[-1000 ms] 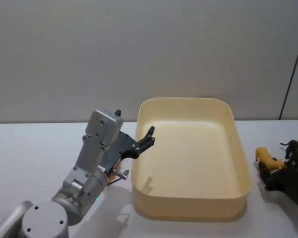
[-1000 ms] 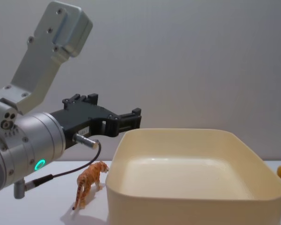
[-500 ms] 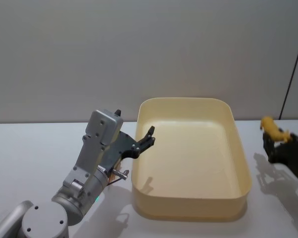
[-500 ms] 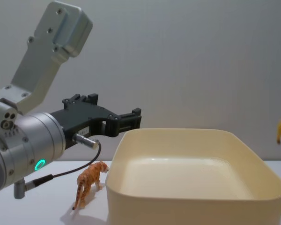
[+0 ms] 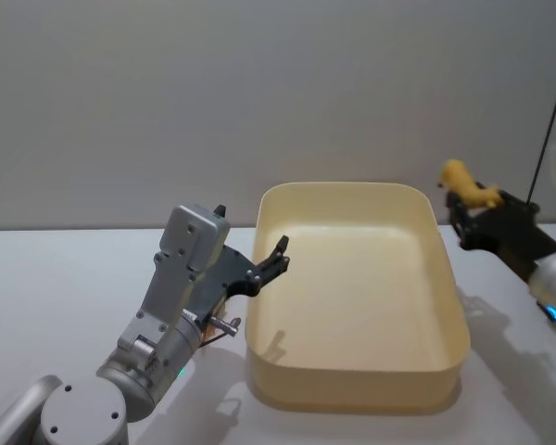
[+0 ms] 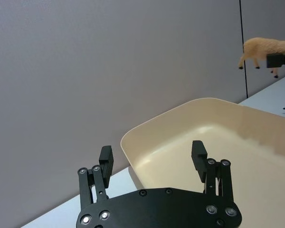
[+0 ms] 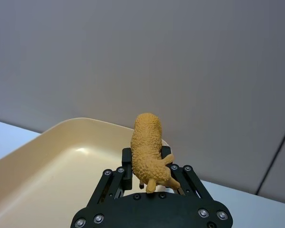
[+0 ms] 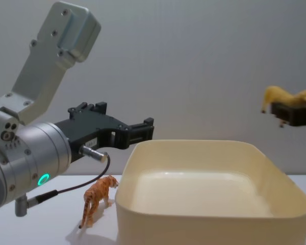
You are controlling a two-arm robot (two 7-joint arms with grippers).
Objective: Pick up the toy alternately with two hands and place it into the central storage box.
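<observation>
A yellow toy sheep [image 7: 147, 147] is clamped in the right gripper [image 7: 149, 162], held high near the storage box's [image 5: 449, 306] far right corner. The left gripper [image 5: 280, 255] is held open beside the box's left wall. If released too soon, the sheep could be dropped outside the rim.

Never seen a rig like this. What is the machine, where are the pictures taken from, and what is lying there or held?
A two-armed robot. The head view looks down, the chest view across the table; each wrist view rides on one arm. On the table stand a cream storage box and, left of it, a toy tiger. The left gripper hangs open at the box's left rim. The right gripper holds a tan toy animal in the air by the box's right side.
</observation>
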